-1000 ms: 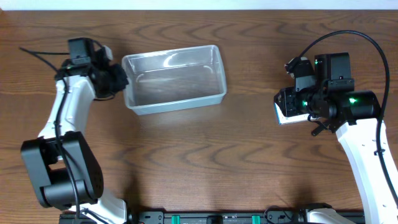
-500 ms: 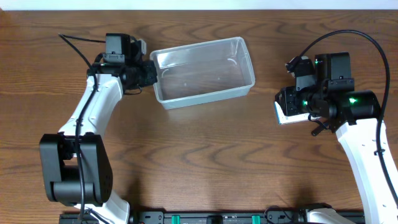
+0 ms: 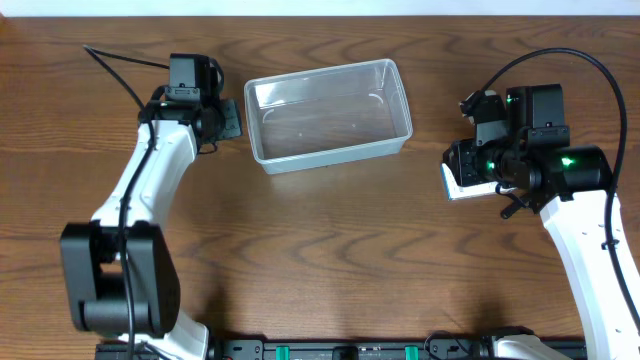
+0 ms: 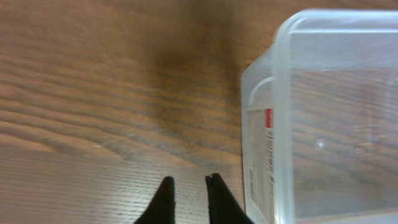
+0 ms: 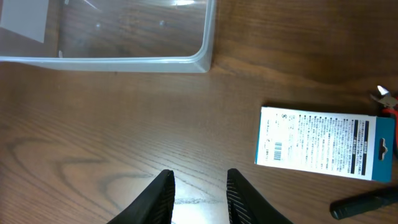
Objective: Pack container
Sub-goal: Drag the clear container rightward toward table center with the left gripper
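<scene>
— Left tool (image 4: 189, 190) status?
— Narrowly parted, empty, just backed off the container (image 3: 330, 115) after sliding it toward mid-tabletop (image 3: 330, 250).
— Right tool (image 5: 199, 186)?
— Spread, empty, hovering near the blue-and-white box (image 5: 323, 144). With the container closer, packing looks ready to begin.
</scene>
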